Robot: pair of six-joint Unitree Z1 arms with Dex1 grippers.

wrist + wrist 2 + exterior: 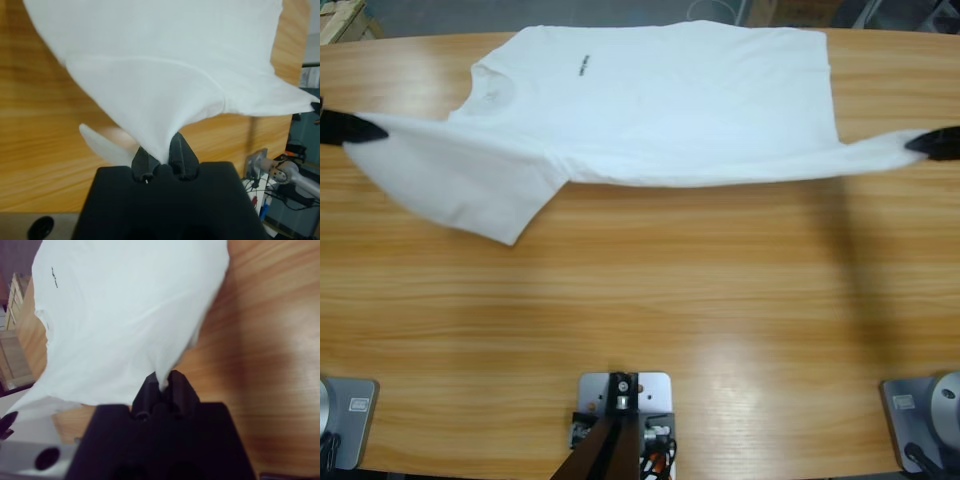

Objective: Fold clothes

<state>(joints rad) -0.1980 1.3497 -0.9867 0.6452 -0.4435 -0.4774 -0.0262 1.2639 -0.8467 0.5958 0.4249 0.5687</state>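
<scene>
Wooden table and the room's edges

A long wooden table point(650, 300) with a lengthwise grain and a soft glare patch near its front edge filled the high view. Beyond its far left corner stood a pale wooden crate point(338, 18); the right wrist view showed that crate point(14, 347) too. Past the table's edge in the left wrist view, a tangle of cables point(260, 197) sat by a blue object.

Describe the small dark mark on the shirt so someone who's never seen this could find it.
On the wooden table a white T-shirt is stretched between the left gripper and right gripper. The mark sits beside the round neck, the only print on plain cloth.
</scene>
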